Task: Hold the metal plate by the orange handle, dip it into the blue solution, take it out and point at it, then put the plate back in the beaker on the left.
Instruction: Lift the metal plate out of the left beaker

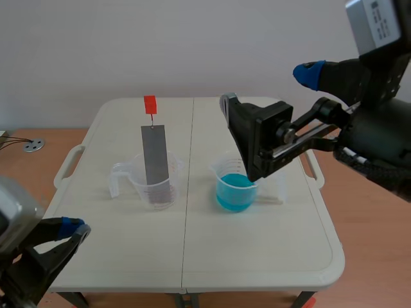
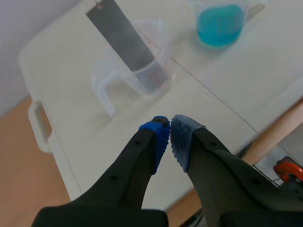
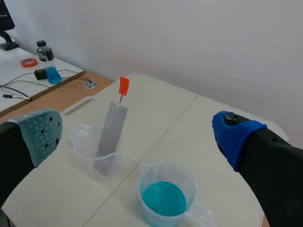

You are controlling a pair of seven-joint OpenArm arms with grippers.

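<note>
Metal plate (image 1: 155, 154) leaning in clear beaker (image 1: 153, 186) left of surface (image 1: 270, 256) centre seam, orange handle (image 1: 149, 104) ungripped. Right end effector (image 3: 138, 134) spread wide over right half; left end effector (image 2: 169, 136) pressed together near front-left corner. Risk: handle small; off-centre pinch likely to tip beaker or drop plate.
</note>
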